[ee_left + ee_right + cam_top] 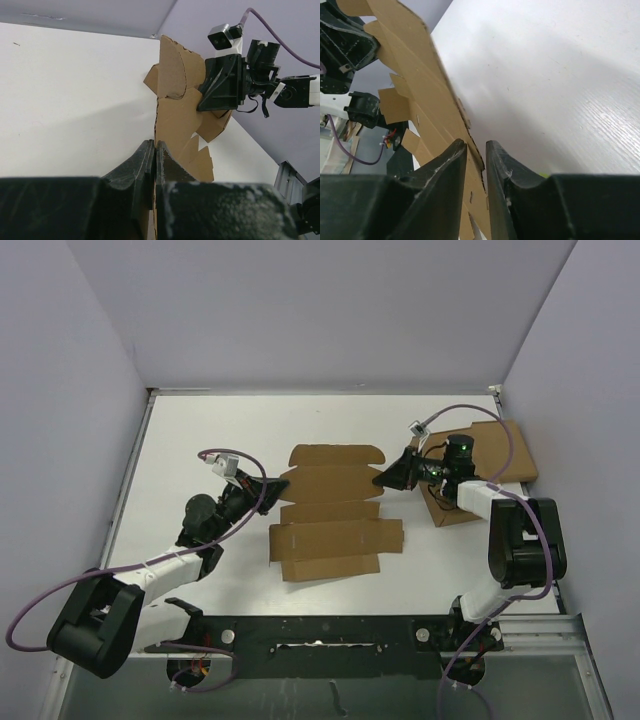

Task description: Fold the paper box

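The paper box [335, 525] is not a box yet. It is a flat brown sheet in the middle of the white table [200, 440], between the two arms.

The left gripper [278, 484] is on the sheet's left edge. Its fingers are pressed together with the edge pinched between them. The right gripper [380, 479] is at the right edge. Its fingers [451, 167] are close together with the edge in the gap, but some white shows beside the card, so I cannot tell if it pinches yet.

The sheet looks light and thin. It is stiff between the fold lines, and I think it will bend easily along them. It could tear at the little tabs and slits, so they look like poor places to grab. A plain edge near a fold line looks best, and both grippers are at such edges.

From above, the fingers hide the spots where they meet the card. The wrist views show the sheet edge-on, so its folds are hard to read. The right arm covers part of the big slab [505, 455].
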Robot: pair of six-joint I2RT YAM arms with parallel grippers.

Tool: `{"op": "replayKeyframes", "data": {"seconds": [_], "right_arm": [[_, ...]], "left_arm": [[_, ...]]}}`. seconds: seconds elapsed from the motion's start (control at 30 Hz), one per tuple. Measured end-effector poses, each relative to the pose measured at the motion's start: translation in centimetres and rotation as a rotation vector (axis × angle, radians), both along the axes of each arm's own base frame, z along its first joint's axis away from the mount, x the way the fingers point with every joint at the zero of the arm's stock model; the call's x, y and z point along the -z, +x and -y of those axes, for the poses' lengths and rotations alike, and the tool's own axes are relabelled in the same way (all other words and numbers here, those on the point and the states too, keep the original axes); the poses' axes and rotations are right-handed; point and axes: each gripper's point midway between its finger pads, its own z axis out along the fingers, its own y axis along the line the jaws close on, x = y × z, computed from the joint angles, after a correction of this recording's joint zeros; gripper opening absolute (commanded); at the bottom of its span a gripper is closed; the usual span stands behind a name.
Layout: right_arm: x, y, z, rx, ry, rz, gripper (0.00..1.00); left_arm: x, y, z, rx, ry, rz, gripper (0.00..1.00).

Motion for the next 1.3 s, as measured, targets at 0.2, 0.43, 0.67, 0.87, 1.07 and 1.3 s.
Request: {"op": "replayKeyframes", "data": {"seconds": [0.2,0.43,0.67,0.87,1.07,1.3], "right_arm": [[-1.3,-0.4,-0.2,-0.025,0.017,0.043,0.00],[-2.2,-1.2,0.0,-0.050,-0.007,0.116,0.00],[-2.6,-1.8,0.2,-0.085,-0.046,0.164,0.00],[-2.9,-2.3,0.1,-0.114,-0.071,0.201,0.00],[-2.8,-2.7,-0.2,-0.142,-0.085,0.214,0.00],[-2.7,-3.3,-0.5,-0.168,-0.096,0.232,0.00]], "left_arm": [[0.1,-0.1,0.1,0.005,-0.002,-0.007,0.10],[-0.2,-1.2,-0.6,0.008,0.035,-0.055,0.42],[-4.0,-1.3,-3.4,-0.055,0.113,-0.111,0.78],[-9.3,0.0,-5.0,-0.043,0.193,-0.157,0.81],[-10.3,2.1,-2.9,0.121,0.319,-0.186,0.83],[-7.8,4.6,0.2,0.351,0.448,-0.211,0.83]]}}
